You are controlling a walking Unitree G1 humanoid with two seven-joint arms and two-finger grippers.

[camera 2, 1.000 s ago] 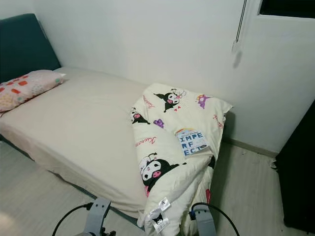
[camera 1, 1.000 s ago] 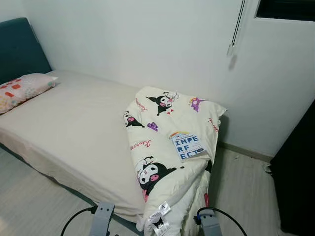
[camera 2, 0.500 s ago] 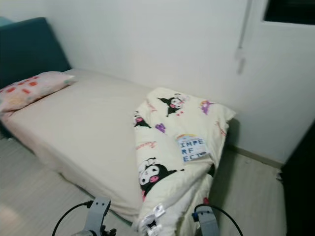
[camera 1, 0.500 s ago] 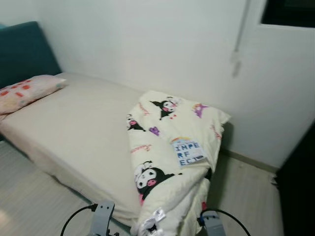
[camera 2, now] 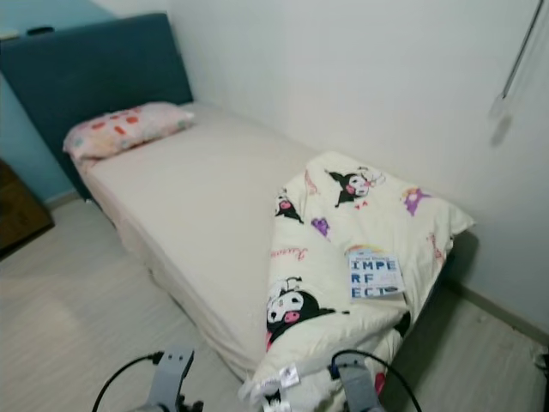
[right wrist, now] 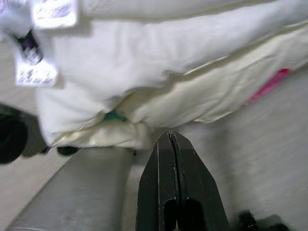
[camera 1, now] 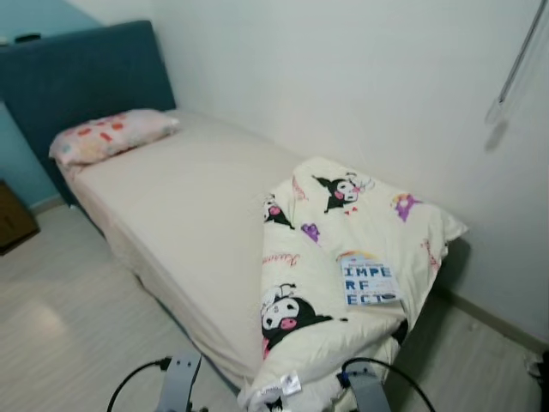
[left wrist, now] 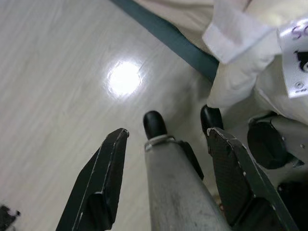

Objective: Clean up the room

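Note:
A cream quilt (camera 1: 343,249) printed with black cartoon figures lies folded over the foot of a bed (camera 1: 197,223), its lower edge hanging toward the floor. A blue-and-white book (camera 1: 367,281) rests on top of the quilt. A pink patterned pillow (camera 1: 111,135) lies at the head, against a teal headboard (camera 1: 86,77). Both arms hang low at the near edge of the picture. My left gripper (left wrist: 166,139) is open above the pale floor, beside my own leg. My right gripper (right wrist: 172,144) is shut with nothing in it, just below the quilt's hanging edge (right wrist: 144,91).
Pale wood floor (camera 1: 77,318) runs along the bed's near side. A dark wooden cabinet (camera 1: 13,219) stands at the far left by the headboard. A white wall (camera 1: 343,77) backs the bed, with a blind wand (camera 1: 515,64) hanging at the right.
The whole picture has swung left and back: the headboard, pillow and left floor have come into full view and the dark furniture at the right has dropped out. The bedding has not moved.

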